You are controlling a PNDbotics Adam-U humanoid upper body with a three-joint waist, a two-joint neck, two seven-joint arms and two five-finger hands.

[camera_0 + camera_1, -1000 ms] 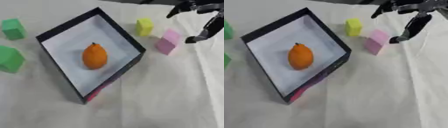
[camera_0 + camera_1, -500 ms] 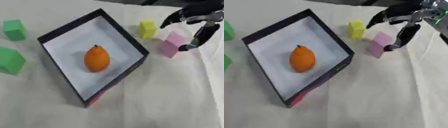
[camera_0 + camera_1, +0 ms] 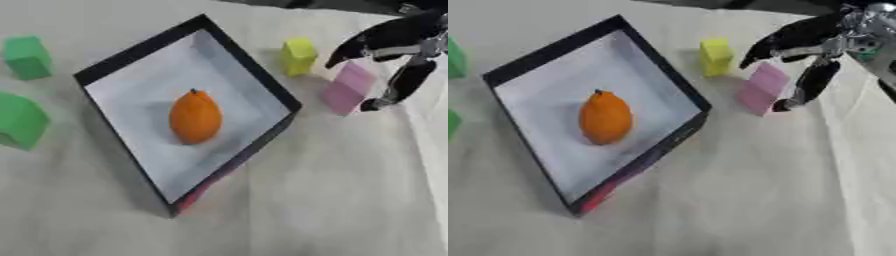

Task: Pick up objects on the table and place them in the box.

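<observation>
— What is lying around the box [image 3: 254,75] from where you are standing?

— Four blocks in all. Two green ones are sitting off its left side: a green block [image 3: 27,57] farther back and a bigger green block [image 3: 19,121] nearer, both apart from the wall. On the right, a yellow block [image 3: 298,55] is standing just beside the far right wall, and a pink block [image 3: 347,88] is tilting a little nearer, right of the box's right corner.

— And inside the box?

— One orange fruit [image 3: 194,116], lying on the white floor near the middle. Nothing else is in there.

— Is anything standing in the way of the pink one?

— The box wall is close on its left and the yellow block is sitting just behind it. Otherwise cloth all round.

— What is the robot doing?

— Only the right hand [image 3: 815,40] is showing, coming in from the upper right. It is spread wide, fingers arching over the pink block's top and the thumb [image 3: 808,85] hanging down its right side. Whether it is touching, I cannot tell. It is holding nothing.
</observation>
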